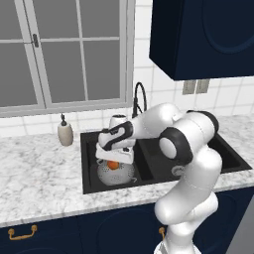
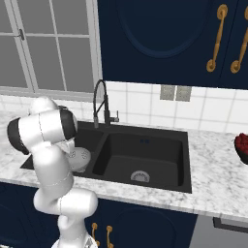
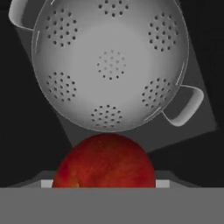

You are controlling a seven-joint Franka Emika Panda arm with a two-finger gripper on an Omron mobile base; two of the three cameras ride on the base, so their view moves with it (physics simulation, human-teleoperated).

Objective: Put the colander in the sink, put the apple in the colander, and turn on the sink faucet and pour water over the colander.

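While the gripper (image 1: 115, 159) clasps the apple (image 3: 105, 161) at the hand view's bottom centre, above the colander (image 3: 110, 64) sitting in the sink (image 1: 149, 171) left basin: centre it over the bowl, lower close, then release so it won't bounce out

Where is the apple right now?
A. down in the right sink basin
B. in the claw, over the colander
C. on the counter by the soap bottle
B: the claw holds the apple just above the empty colander, which sits in the sink's left basin.
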